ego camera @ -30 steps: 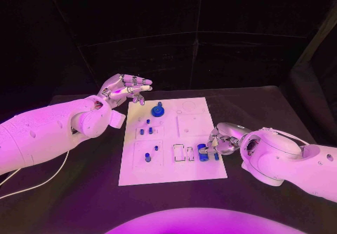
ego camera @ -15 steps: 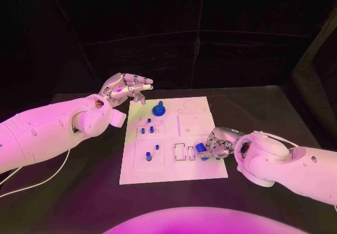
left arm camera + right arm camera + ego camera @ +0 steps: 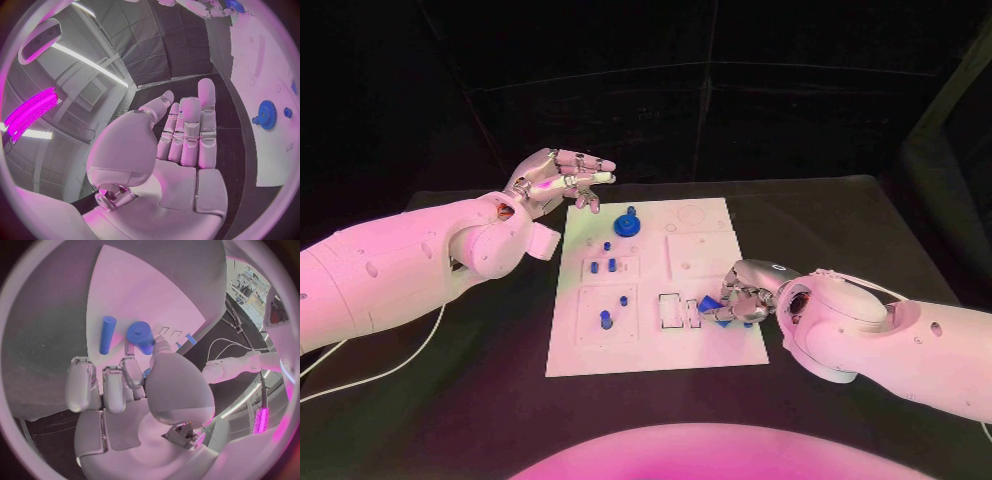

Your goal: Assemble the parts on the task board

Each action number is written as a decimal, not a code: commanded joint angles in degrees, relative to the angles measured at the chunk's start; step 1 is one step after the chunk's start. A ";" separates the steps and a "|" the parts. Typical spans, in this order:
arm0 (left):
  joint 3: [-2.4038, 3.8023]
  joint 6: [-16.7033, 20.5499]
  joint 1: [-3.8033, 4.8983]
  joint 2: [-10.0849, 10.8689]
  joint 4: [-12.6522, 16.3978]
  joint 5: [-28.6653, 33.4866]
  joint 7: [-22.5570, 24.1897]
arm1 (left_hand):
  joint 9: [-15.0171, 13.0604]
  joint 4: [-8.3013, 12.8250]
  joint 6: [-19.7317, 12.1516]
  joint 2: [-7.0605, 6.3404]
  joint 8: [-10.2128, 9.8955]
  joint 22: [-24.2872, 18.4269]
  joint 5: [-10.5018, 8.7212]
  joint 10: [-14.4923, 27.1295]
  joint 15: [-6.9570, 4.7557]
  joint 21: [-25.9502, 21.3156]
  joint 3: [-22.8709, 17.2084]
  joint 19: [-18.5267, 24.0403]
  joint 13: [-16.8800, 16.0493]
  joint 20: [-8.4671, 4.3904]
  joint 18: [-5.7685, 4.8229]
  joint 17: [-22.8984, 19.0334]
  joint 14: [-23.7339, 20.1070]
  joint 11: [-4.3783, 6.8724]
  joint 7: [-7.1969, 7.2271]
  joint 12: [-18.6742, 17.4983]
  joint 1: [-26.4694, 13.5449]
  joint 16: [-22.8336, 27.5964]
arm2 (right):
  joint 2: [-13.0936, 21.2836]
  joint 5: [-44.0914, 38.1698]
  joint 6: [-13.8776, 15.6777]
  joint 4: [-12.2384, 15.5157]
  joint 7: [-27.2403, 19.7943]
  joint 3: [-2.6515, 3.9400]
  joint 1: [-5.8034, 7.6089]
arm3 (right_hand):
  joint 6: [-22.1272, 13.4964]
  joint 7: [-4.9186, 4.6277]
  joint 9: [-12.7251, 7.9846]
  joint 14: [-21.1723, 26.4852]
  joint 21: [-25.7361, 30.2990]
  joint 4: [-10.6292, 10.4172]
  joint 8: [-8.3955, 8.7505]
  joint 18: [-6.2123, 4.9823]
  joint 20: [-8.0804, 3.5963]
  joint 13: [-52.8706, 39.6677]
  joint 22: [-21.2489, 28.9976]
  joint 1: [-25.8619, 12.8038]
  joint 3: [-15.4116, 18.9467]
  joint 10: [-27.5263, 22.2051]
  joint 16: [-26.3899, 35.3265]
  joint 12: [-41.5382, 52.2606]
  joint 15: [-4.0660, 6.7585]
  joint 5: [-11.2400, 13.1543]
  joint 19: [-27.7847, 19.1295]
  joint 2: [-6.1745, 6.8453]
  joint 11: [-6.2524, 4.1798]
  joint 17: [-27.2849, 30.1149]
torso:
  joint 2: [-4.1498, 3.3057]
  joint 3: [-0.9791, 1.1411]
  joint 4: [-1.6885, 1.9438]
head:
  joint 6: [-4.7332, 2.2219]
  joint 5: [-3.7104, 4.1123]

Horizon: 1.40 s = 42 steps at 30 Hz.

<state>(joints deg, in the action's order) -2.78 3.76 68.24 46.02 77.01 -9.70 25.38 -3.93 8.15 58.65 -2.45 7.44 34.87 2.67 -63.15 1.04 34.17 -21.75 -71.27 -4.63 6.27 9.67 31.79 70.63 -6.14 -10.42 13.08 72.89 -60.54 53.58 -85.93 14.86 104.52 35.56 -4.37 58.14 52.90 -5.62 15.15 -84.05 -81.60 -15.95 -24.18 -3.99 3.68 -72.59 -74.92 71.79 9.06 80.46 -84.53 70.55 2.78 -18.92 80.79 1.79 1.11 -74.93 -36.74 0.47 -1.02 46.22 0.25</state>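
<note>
Task board [image 3: 668,330] lies white in the middle of the black table [image 3: 834,215], with no readable writing. The left hand [image 3: 560,180] hovers beyond its far-left corner, fingers apart, holding nothing. The right hand [image 3: 747,295] pinches a blue part [image 3: 140,334] at the near-right edge, beside a blue cylinder [image 3: 107,334].

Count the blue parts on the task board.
8: a gear at the far end; five small pegs nearer; one piece pinched by the right hand; a cylinder lying beside it. Others may be hidden.
</note>
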 commanded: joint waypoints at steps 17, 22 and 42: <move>0.03 -0.70 0.07 -0.04 0.09 0.29 0.19 | 0.01 0.06 -0.56 0.17 0.29 -0.07 0.25 0.42 -0.01 -0.34 0.31 0.21 -0.08 0.27 0.75 -0.04 -0.34 0.04 0.02 0.34 0.24 0.27 | 1.48 0.07 8.94 3.31 -1.51 -0.19 -0.27 | 4.52 2.22 1.56 -4.13 -2.13 0.99 -1.78 1.58 -1.12 -3.73 -6.22 5.45 -0.93 3.03 -1.48 3.58 1.46 -9.28 2.35 -3.95 -1.99 -5.47 | -0.02 -0.03 0.05 | 0.00 -0.11; 0.02 -0.71 0.07 -0.07 0.06 0.29 0.16 | 0.01 0.06 -0.56 0.17 0.29 -0.07 0.25 0.42 -0.01 -0.34 0.31 0.21 -0.08 0.27 0.75 -0.04 -0.34 0.04 0.02 0.34 0.24 0.27 | 1.48 1.46 11.92 3.93 -2.70 -0.18 -0.26 | 5.40 2.46 1.62 -4.29 -2.60 0.49 -1.26 1.77 -1.43 -4.16 -6.88 5.27 -0.87 3.41 -1.83 3.91 1.71 -9.66 2.87 -4.22 -2.22 -6.28 | -0.02 -0.06 0.01 | 0.03 -0.17; 0.01 -0.79 0.09 -0.27 0.23 0.29 0.13 | 0.02 0.00 -0.65 0.21 0.30 -0.12 0.25 0.56 0.01 -0.42 0.41 0.22 -0.07 0.29 0.75 -0.13 -0.43 0.02 -0.01 0.42 0.21 0.27 | -4.92 9.62 7.59 1.32 -2.60 -0.16 -0.24 | 7.73 2.74 1.97 -4.37 -2.84 -0.63 0.82 1.86 -1.72 -4.79 -7.27 1.91 0.92 3.99 -2.07 3.95 1.92 -8.77 3.11 -4.98 -2.47 -6.87 | -0.07 -0.12 0.08 | 0.28 -0.49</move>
<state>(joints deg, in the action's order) -2.81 3.55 68.23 45.82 77.09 -9.70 25.30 -3.93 8.15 58.24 -2.45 7.43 34.79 2.67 -63.15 1.04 33.95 -21.75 -71.27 -4.63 6.27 9.66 31.71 70.64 -6.14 -10.42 13.31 72.89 -60.54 48.90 -78.53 23.84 105.98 32.94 -4.56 57.82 57.34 -5.76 17.00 -83.94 -84.11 -16.67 -23.70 -3.07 2.04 -75.17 -74.91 73.47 9.60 83.15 -86.32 74.57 4.32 -27.63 83.67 -2.41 -0.74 -74.91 -36.81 0.35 -0.91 46.47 -0.21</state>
